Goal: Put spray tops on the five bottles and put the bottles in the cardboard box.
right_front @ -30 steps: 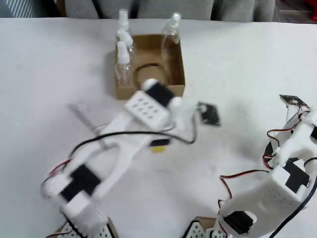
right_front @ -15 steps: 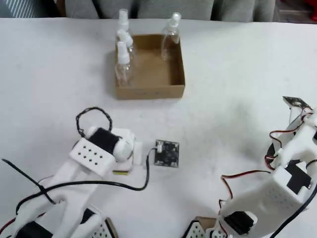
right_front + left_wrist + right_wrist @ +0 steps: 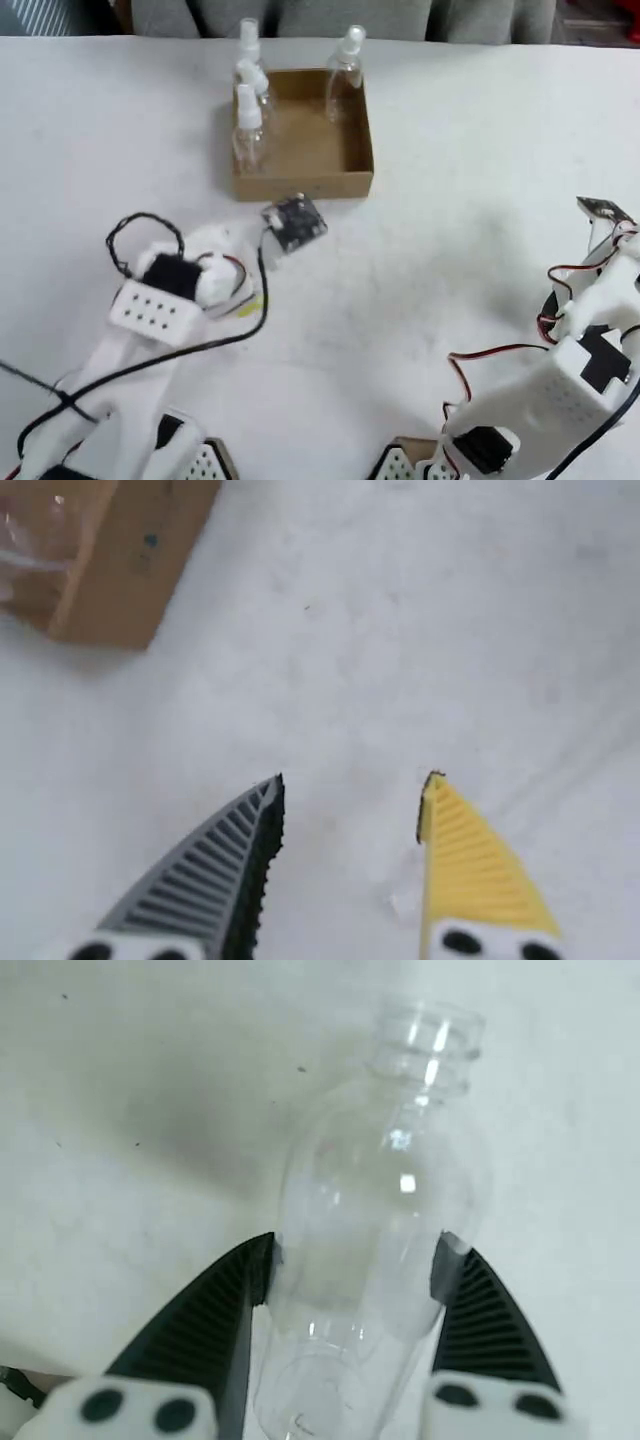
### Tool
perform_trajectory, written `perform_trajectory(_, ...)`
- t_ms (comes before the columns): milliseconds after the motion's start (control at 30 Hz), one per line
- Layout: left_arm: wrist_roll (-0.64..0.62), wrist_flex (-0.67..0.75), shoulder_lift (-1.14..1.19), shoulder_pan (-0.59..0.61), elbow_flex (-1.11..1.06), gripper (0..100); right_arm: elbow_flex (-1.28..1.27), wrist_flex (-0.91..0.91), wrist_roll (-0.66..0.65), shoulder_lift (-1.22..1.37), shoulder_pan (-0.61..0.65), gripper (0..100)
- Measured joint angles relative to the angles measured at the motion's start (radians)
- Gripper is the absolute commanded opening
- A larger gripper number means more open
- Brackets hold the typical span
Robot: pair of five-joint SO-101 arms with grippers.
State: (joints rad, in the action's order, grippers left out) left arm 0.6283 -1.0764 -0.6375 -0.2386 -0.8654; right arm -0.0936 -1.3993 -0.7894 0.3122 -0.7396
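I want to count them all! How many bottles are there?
5. Three bottles along the cardboard box's left side, one at its back right, an uncapped bottle in the right gripper.

Taking the box [image 3: 300,186] as our dial's centre, we find its 9 o'clock wall lined with capped bottles [image 3: 248,128], and one more in the 1 o'clock corner. The floor from the middle to 4 o'clock lies bare and open from above. Just outside the 6 o'clock wall sits a camera board [image 3: 294,222], with the left arm [image 3: 150,312] and its cable stretching off toward 7. From 2 to 5 the table [image 3: 470,130] is bare as far as the right arm [image 3: 575,385]. We see bare table between the spread fingers of the left gripper [image 3: 350,780]. The gap of the right gripper [image 3: 357,1245] is taken up by a capless bottle [image 3: 385,1160] clamped there.
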Motion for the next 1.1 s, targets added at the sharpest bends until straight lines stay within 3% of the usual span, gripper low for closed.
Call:
perform_trajectory(67, -0.127, -0.025, -0.054, 0.0, -0.031, 1, 0.0, 0.0, 0.0, 0.0, 0.0, 14.5)
perform_trajectory(200, -0.35, -0.055, -0.203, 0.0, -0.141, 4, 0.0, 0.0, 0.0, 0.0, 0.0, 14.5)
perform_trajectory(300, -0.43, -0.092, -0.325, 0.008, -0.256, 2, 0.0, 0.0, 0.0, 0.0, 0.0, 14.5)
perform_trajectory(433, -0.43, -0.21, -0.416, 0.012, -0.333, 2, 0.0, 0.0, 0.0, 0.0, 0.0, 14.5)
perform_trajectory(633, -0.417, -0.227, -0.419, 0.072, -0.333, 2, 0.0, 0.002, 0.0, 0.0, 0.0, 14.5)
perform_trajectory(933, -0.373, -0.227, 0.038, 0.04, -0.226, 2, 0.0, 0.002, 0.0, 0.0, 0.002, 14.5)
perform_trajectory(1100, -0.387, -0.224, 0.097, 0.005, -0.216, 2, 0.0, 0.002, 0.0, 0.0, 0.005, 14.5)
